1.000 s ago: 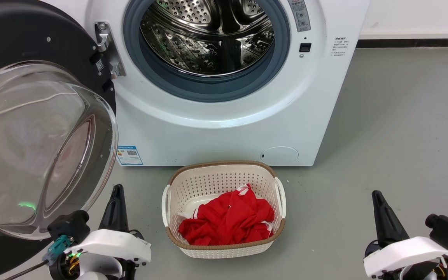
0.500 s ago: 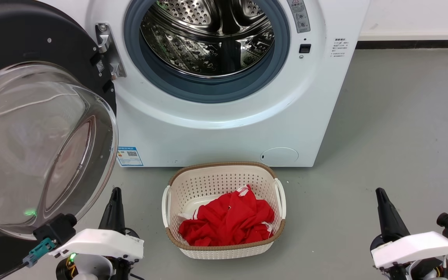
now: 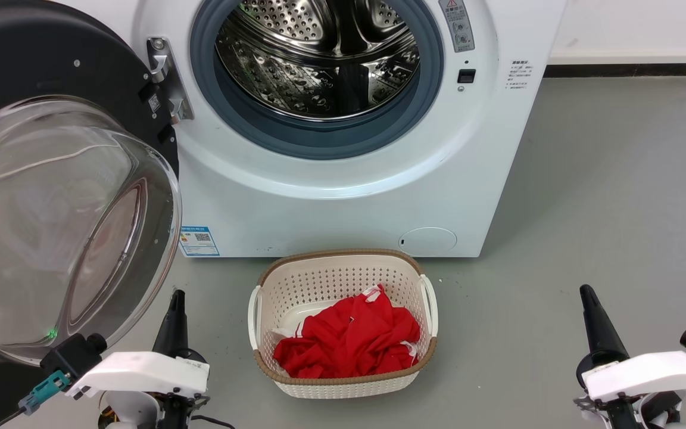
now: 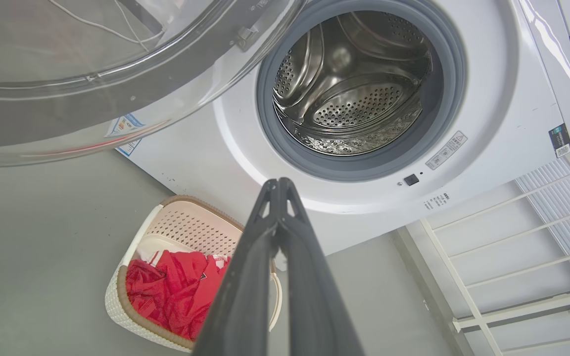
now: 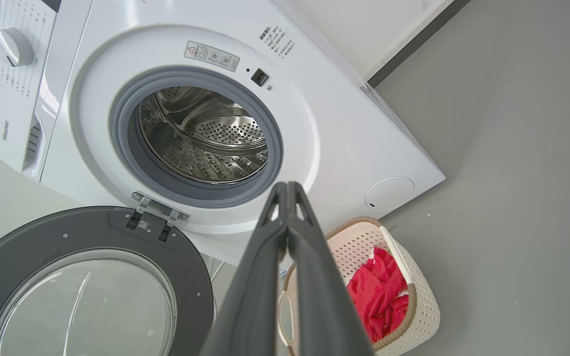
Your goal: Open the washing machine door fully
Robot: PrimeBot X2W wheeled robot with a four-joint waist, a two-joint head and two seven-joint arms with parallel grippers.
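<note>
Black-rimmed door (image 3: 33, 77) stands swung wide, left of the washing machine (image 3: 331, 202), glass edge near the left gripper (image 3: 175, 296). That and the right gripper (image 3: 586, 292) are both shut; bare floor (image 3: 605, 196) lies right of the basket (image 3: 343, 255).

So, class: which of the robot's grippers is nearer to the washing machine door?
Left. The left gripper sits close beside the washing machine door, by its glass bowl; the right gripper is well away, beyond the laundry basket.
</note>
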